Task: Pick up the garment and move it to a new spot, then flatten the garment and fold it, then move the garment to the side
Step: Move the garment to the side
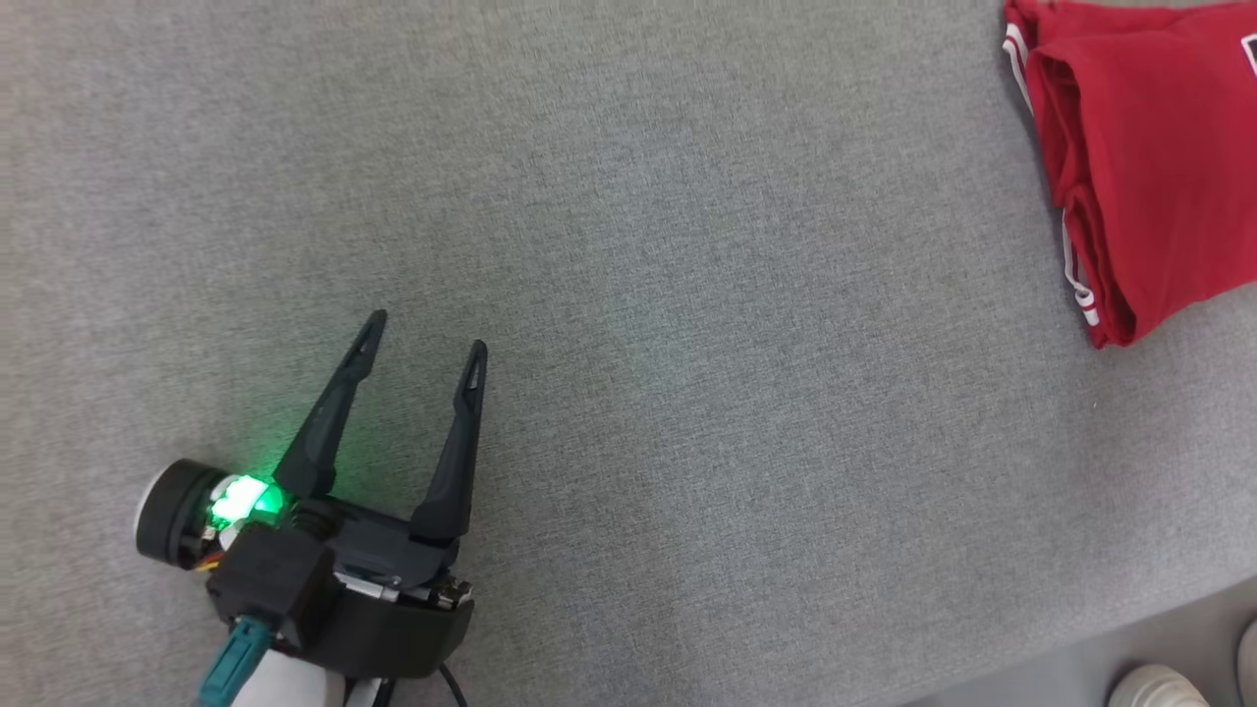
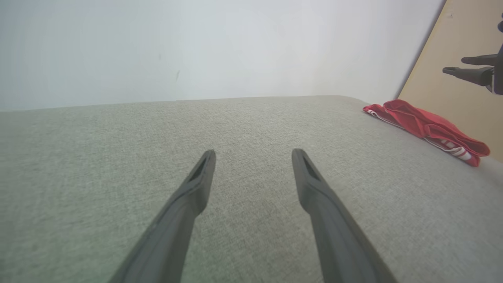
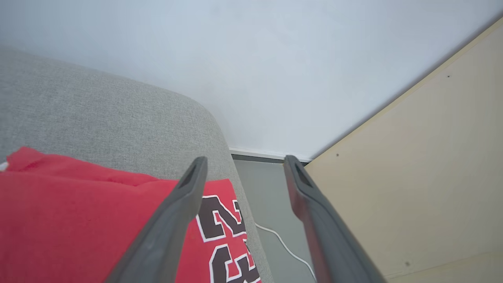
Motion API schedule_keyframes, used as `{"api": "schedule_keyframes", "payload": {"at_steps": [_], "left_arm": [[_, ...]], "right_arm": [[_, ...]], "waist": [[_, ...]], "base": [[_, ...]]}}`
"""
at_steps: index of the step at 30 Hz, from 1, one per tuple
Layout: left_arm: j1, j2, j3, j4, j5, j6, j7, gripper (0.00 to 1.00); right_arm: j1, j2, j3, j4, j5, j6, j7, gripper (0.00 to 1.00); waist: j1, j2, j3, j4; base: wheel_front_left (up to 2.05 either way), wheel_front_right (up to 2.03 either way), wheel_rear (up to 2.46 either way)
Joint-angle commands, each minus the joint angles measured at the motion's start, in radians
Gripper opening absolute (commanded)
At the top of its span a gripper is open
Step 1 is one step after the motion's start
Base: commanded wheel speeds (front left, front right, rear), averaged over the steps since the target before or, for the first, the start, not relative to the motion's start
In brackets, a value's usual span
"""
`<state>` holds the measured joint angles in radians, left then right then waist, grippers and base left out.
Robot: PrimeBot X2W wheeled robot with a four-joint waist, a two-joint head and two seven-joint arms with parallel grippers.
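Observation:
The red garment (image 1: 1144, 157) with white stripes lies folded at the far right edge of the grey surface (image 1: 687, 295). Seen from the left wrist, the garment (image 2: 428, 127) sits far off to the right. My left gripper (image 1: 424, 330) rests low at the lower left, open, nothing between its fingers, far from the cloth. Over the garment's right edge hangs my right gripper (image 3: 243, 161), open; black and white numerals show on the garment (image 3: 78, 220) below it. The left wrist view catches that right gripper (image 2: 458, 65) above the cloth.
A beige panel (image 3: 424, 177) stands right of the grey surface, with a strip of floor and a white cable (image 3: 283, 243) between them. A pale wall (image 2: 196, 47) rises behind. A person's shoes (image 1: 1159, 685) show at the bottom right.

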<state>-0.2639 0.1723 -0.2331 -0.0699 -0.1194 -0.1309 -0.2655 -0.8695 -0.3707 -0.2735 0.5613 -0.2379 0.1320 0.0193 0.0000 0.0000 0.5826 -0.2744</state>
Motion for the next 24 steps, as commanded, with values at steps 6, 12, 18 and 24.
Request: {"api": "schedule_keyframes", "payload": {"at_steps": [6, 12, 18, 24], "left_arm": [[0.042, -0.047, 0.045, 0.013, -0.023, 0.016, 0.0, 1.0], [0.095, -0.079, 0.123, 0.002, -0.019, 0.03, 0.0, 1.0], [0.156, -0.1, 0.202, 0.024, -0.022, 0.041, 0.0, 1.0], [0.225, -0.114, 0.273, 0.068, -0.038, 0.044, 0.0, 1.0]], "right_arm": [[0.107, 0.041, 0.033, -0.096, 0.099, -0.003, -0.075, 1.0], [0.286, 0.079, 0.105, -0.248, 0.191, -0.003, -0.123, 1.0], [0.47, 0.106, 0.149, -0.344, 0.28, -0.003, -0.17, 1.0], [0.61, 0.151, 0.149, -0.384, 0.361, -0.003, -0.175, 1.0]], "waist": [[0.0, 0.0, -0.097, 0.06], [0.0, 0.0, -0.204, 0.119], [0.0, 0.0, -0.309, 0.178], [0.0, 0.0, -0.416, 0.225]], "base": [[0.0, 0.0, 0.0], [0.0, 0.0, 0.0], [0.0, 0.0, 0.0], [0.0, 0.0, 0.0]]}}
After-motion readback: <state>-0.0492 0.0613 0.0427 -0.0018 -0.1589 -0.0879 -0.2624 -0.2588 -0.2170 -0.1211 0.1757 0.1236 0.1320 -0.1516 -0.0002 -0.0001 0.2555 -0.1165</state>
